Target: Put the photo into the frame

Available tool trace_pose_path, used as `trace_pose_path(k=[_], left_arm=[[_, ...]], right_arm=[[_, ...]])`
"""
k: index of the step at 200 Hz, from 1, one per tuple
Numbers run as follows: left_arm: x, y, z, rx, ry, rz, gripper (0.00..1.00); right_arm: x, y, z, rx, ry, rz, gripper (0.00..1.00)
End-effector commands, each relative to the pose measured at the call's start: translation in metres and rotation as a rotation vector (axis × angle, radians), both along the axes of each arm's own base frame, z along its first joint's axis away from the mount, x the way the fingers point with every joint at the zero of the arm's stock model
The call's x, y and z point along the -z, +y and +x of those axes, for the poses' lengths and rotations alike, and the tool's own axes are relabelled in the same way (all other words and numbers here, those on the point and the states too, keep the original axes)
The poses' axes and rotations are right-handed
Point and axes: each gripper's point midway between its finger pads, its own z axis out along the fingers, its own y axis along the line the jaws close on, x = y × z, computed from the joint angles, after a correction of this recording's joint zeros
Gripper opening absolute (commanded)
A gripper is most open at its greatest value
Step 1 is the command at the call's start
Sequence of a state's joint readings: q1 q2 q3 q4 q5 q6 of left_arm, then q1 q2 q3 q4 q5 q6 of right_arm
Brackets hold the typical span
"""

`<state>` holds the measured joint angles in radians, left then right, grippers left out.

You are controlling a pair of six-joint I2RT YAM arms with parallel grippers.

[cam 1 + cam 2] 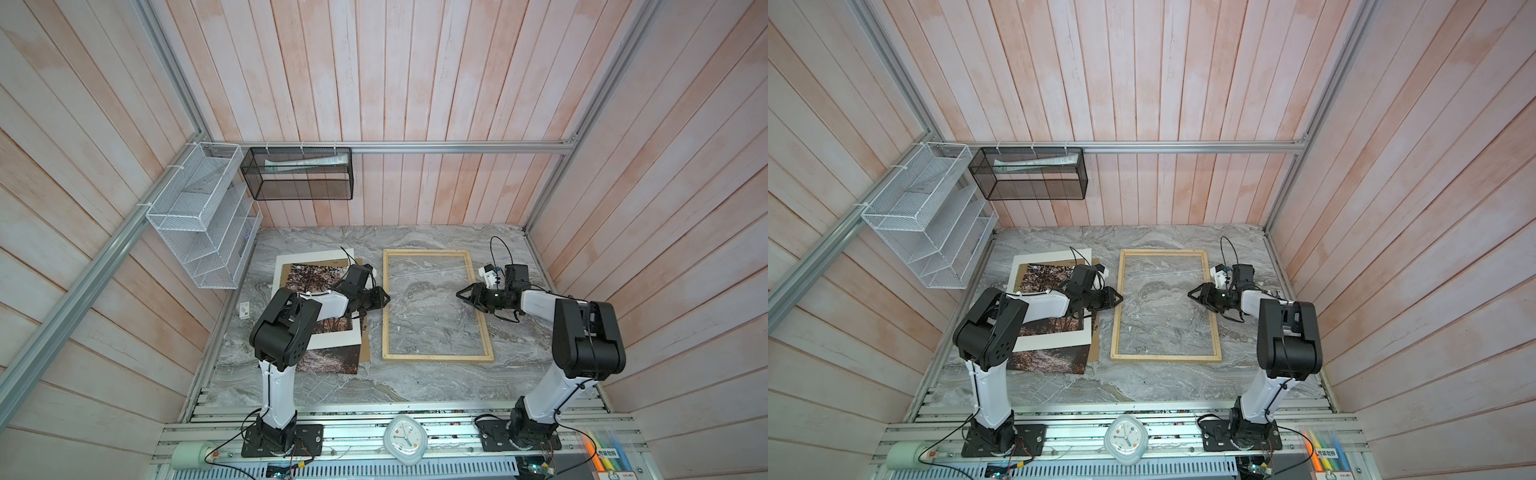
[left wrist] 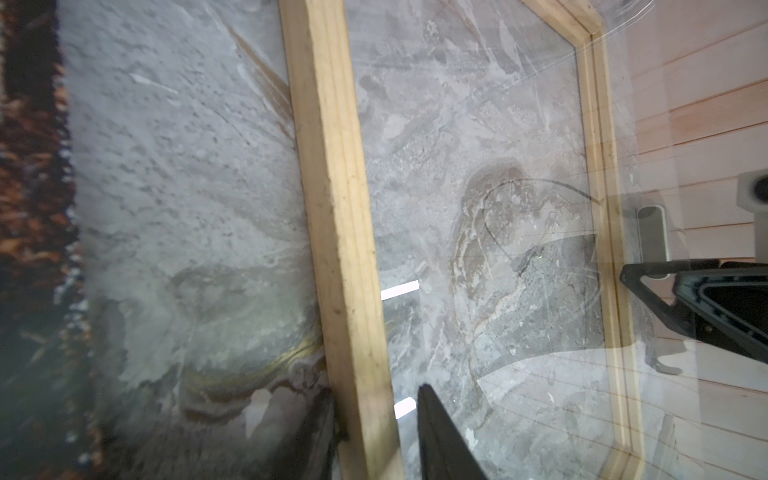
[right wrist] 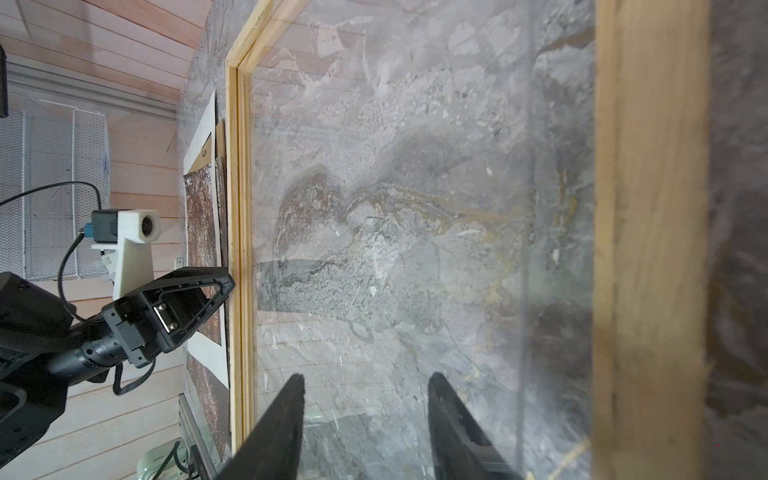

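Observation:
The frame (image 1: 436, 356) (image 1: 1165, 356) is a pale wood rectangle with a clear pane, lying flat mid-table. My left gripper (image 1: 386, 298) (image 1: 1120, 299) (image 2: 374, 399) is open and straddles its left slat (image 2: 332, 187). One finger touches the slat, and a small gap shows at the other. My right gripper (image 1: 459, 296) (image 1: 1190, 296) (image 3: 365, 380) is open with nothing between its fingers, low over the pane just inside the right slat (image 3: 652, 208). The photo (image 1: 332, 359) (image 1: 1050, 359), an autumn forest print, lies left of the frame under a white mat board, partly hidden by the left arm.
The white mat board (image 1: 336, 338) lies over the photo, and a brown backing board (image 1: 365, 345) sticks out beside it. A white wire rack (image 1: 199, 216) and a black mesh basket (image 1: 299, 174) hang on the walls at back left. A clock (image 1: 404, 438) sits on the front rail.

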<state>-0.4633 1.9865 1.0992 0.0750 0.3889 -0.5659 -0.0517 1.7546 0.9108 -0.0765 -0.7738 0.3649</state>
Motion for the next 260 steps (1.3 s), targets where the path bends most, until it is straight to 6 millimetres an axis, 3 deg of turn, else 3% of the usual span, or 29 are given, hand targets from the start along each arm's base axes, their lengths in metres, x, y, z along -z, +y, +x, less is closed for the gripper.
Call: trace_pose_path(k=[1, 112, 260], left_arm=[[0.014, -0.005, -0.014, 0.031, 0.044, -0.004, 0.32], [0.017, -0.002, -0.015, 0.027, 0.045, 0.002, 0.25], [0.019, -0.002, -0.016, 0.034, 0.043, 0.001, 0.23]], right_arm=[[-0.015, 0.002, 0.003, -0.014, -0.047, -0.023, 0.50], [-0.011, -0.009, 0.003, 0.017, -0.032, -0.106, 0.56], [-0.001, -0.029, 0.008, 0.075, 0.003, -0.233, 0.57]])
